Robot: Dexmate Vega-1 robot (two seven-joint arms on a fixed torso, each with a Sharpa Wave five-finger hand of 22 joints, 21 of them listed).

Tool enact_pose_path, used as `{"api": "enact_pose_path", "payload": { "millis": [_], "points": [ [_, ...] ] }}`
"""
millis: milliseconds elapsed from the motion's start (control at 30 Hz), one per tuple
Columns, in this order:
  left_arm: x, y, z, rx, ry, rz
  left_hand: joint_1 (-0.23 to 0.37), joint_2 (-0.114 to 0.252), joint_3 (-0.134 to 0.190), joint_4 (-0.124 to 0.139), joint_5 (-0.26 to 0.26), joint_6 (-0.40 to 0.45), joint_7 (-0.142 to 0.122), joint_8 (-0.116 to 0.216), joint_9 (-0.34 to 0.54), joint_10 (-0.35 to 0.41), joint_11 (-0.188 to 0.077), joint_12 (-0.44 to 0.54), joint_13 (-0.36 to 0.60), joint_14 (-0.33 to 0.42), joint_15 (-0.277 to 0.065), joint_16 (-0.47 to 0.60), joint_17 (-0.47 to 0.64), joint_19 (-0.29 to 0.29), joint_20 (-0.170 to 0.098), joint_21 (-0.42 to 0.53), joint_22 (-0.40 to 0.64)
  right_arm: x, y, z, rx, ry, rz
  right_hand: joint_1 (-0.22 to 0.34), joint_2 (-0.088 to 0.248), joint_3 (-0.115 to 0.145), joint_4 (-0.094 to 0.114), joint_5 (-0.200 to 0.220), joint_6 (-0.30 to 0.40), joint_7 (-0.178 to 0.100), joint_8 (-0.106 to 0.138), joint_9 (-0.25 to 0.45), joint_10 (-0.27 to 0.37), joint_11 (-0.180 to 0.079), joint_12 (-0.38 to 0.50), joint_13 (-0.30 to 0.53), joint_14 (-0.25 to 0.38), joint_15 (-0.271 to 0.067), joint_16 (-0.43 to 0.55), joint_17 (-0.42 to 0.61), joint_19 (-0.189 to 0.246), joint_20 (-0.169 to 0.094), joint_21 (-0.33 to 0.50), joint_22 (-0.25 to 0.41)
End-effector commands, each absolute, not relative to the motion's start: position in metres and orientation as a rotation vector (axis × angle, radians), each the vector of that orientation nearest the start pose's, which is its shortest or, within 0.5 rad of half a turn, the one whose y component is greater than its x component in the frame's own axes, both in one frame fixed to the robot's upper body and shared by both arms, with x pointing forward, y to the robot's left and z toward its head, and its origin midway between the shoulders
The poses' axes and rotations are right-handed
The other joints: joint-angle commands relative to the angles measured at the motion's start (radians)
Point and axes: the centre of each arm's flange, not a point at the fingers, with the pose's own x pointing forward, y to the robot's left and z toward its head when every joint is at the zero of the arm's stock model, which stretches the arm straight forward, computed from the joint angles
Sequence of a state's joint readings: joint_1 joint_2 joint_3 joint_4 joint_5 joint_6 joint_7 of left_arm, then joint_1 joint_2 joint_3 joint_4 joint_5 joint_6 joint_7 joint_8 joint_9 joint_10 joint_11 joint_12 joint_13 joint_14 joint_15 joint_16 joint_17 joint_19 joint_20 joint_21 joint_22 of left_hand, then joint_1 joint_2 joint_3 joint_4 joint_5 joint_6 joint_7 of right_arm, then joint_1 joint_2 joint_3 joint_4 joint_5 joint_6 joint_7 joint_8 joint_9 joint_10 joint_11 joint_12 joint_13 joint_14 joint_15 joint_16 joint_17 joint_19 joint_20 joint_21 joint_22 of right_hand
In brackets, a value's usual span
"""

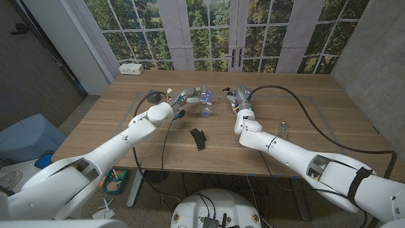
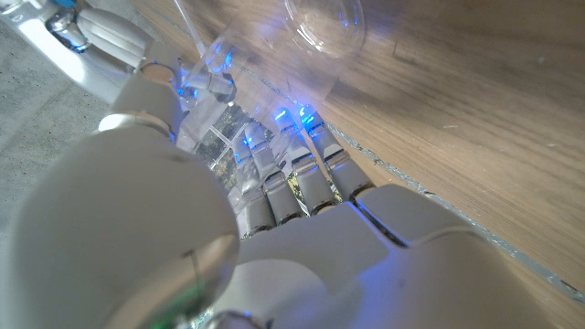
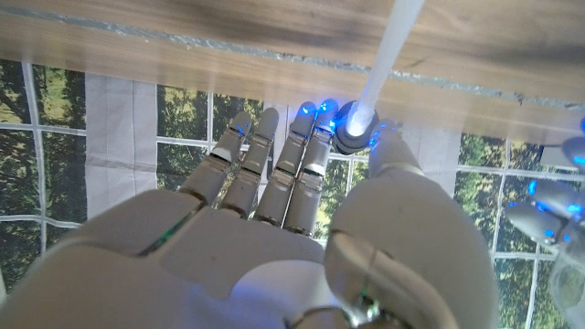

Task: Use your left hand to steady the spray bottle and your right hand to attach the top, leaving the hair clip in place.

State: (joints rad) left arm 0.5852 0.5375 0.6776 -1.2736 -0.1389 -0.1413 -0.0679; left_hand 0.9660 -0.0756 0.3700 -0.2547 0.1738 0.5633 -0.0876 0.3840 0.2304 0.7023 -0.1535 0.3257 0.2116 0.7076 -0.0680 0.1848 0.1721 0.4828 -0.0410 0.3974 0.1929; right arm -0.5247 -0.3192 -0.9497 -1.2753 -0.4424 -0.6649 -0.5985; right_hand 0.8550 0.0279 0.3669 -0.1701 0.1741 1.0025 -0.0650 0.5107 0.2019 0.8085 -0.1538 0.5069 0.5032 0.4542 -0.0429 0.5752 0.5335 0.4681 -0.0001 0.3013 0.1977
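The left robot hand [image 1: 190,97] gripped the clear spray bottle [image 1: 205,102] over the far middle of the table [image 1: 304,120]; in the left wrist view its fingers [image 2: 297,178] wrapped the bottle's clear wall [image 2: 324,23]; whether the bottle stood on the table or was lifted off it, I could not tell. The right robot hand [image 1: 238,96] pinched the top [image 3: 355,123] between thumb and fingertips, and the top's pale dip tube [image 3: 388,50] ran straight out beyond them; that tube was the long axis to be lined up with the bottle's neck. In the head view the bottle lay just beside the right robot hand, toward the robot's left, the two hands near but apart; judging from this, the tube still had to be brought across and into the mouth. The black hair clip [image 1: 199,138] lay on the table nearer the robot, well apart from both hands.
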Motion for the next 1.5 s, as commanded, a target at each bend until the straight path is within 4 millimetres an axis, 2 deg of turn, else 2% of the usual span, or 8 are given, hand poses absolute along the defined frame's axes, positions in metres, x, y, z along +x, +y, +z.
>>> {"api": "enact_pose_path", "payload": {
  "millis": [33, 300, 367, 900, 1500],
  "points": [
    [0.674, 0.178, 0.007, 0.692, -0.56, -0.37, 0.22, 0.233, 0.082, 0.085, -0.002, 0.325, 0.067, 0.003, 0.001, 0.348, -0.041, 0.003, 0.006, 0.006, -0.166, 0.001, 0.004, 0.0, -0.034, 0.006, 0.001, 0.664, -0.131, -0.011, -1.023, -0.647, -0.576, 0.065, 0.068, 0.009, 0.001, 0.004, 0.035, -0.02, 0.006, 0.002, -0.01, 0.0, 0.004, 0.005, 0.009, -0.157, -0.003, 0.002, 0.008, -0.002, 0.007, 0.002],
    [0.674, 0.177, 0.007, 0.694, -0.561, -0.373, 0.221, 0.232, 0.081, 0.084, -0.001, 0.325, 0.069, 0.001, 0.002, 0.347, -0.044, 0.001, 0.007, 0.005, -0.167, 0.001, 0.004, 0.0, -0.037, 0.007, 0.001, 0.66, -0.132, -0.005, -0.931, -0.708, -0.594, 0.068, 0.067, 0.008, 0.003, 0.004, 0.038, -0.015, 0.007, 0.002, -0.011, -0.001, 0.004, 0.009, 0.01, -0.156, -0.006, 0.002, 0.01, -0.002, 0.009, 0.002],
    [0.673, 0.177, 0.007, 0.695, -0.564, -0.373, 0.221, 0.232, 0.082, 0.084, -0.001, 0.326, 0.069, 0.001, 0.002, 0.349, -0.044, 0.002, 0.007, 0.005, -0.168, 0.0, 0.004, 0.0, -0.036, 0.008, 0.001, 0.659, -0.132, -0.003, -0.904, -0.727, -0.595, 0.069, 0.067, 0.007, 0.004, 0.004, 0.038, -0.014, 0.007, 0.001, -0.007, -0.008, 0.006, 0.01, 0.01, -0.155, -0.007, 0.002, 0.012, -0.003, 0.011, 0.002],
    [0.67, 0.176, 0.01, 0.709, -0.569, -0.372, 0.221, 0.232, 0.081, 0.085, -0.001, 0.328, 0.069, -0.001, 0.003, 0.349, -0.04, -0.001, 0.009, 0.005, -0.167, 0.0, 0.003, 0.0, -0.037, 0.01, 0.001, 0.652, -0.127, 0.011, -0.664, -0.875, -0.62, 0.078, 0.065, 0.006, 0.005, 0.005, 0.04, -0.008, 0.009, 0.0, -0.009, -0.002, 0.0, 0.008, 0.016, -0.156, -0.011, 0.004, 0.016, -0.004, 0.016, 0.002],
    [0.668, 0.171, 0.018, 0.752, -0.559, -0.393, 0.223, 0.231, 0.081, 0.082, 0.001, 0.334, 0.073, -0.003, 0.003, 0.353, -0.038, -0.002, 0.011, 0.004, -0.168, 0.0, 0.003, -0.001, -0.039, 0.012, 0.001, 0.641, -0.114, 0.03, -0.528, -1.006, -0.651, 0.09, 0.061, 0.003, 0.005, 0.005, 0.045, -0.006, 0.01, -0.001, -0.021, -0.001, -0.011, 0.005, 0.01, -0.154, -0.017, 0.007, 0.006, -0.003, 0.017, 0.003]
  ]
}}
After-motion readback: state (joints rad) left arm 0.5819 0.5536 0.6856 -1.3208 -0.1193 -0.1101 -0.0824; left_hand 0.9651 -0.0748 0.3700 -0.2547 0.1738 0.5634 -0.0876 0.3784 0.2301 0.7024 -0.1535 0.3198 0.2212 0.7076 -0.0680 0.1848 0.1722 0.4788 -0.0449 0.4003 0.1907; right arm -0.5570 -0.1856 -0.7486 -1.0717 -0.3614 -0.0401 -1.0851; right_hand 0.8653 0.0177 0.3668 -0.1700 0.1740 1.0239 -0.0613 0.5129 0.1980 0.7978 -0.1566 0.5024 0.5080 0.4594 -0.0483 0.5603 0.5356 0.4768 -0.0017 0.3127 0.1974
